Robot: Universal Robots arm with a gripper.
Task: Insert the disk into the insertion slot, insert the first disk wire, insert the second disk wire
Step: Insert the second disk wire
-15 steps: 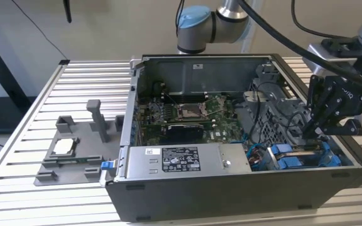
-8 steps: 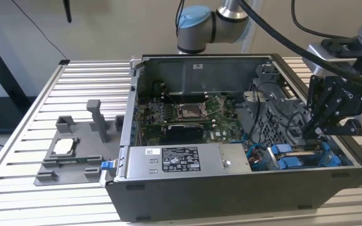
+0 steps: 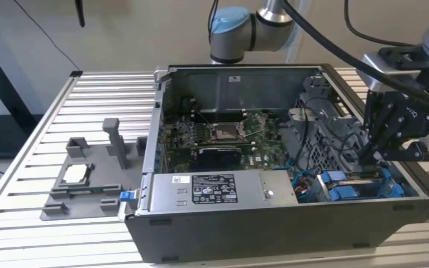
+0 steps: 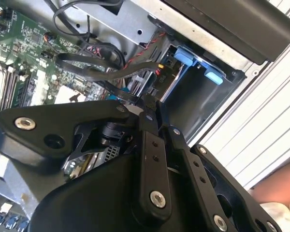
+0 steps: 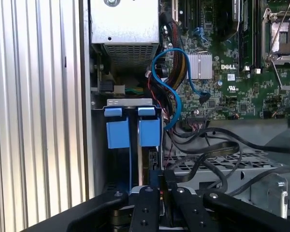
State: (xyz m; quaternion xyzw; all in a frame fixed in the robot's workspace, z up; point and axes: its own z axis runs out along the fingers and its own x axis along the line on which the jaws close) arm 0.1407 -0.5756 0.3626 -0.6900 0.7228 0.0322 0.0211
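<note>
The disk sits pushed into the insertion slot of the grey drive cage point(image 3: 332, 131); its blue carrier tab point(image 5: 149, 129) point(image 4: 186, 55) point(image 3: 346, 192) shows beside a second blue tab point(image 5: 117, 131). My gripper point(image 3: 368, 152) point(image 5: 160, 191) point(image 4: 151, 107) hangs inside the case just above the disk's connector edge. Its fingers point(image 5: 146, 208) are drawn together on a black disk wire connector point(image 5: 160, 178), which hovers at the disk's rear edge. A flat black cable point(image 4: 94, 72) loops from there over the cage. A blue data wire point(image 5: 176, 104) curls over the motherboard nearby.
The open computer case point(image 3: 274, 223) lies on a slatted metal table point(image 3: 110, 95). The grey power supply point(image 3: 214, 190) and the motherboard point(image 3: 229, 137) sit beside the cage. A grey fixture point(image 3: 87, 178) stands at the exterior view's left. A person's hand point(image 4: 280, 188) is near the case's outside.
</note>
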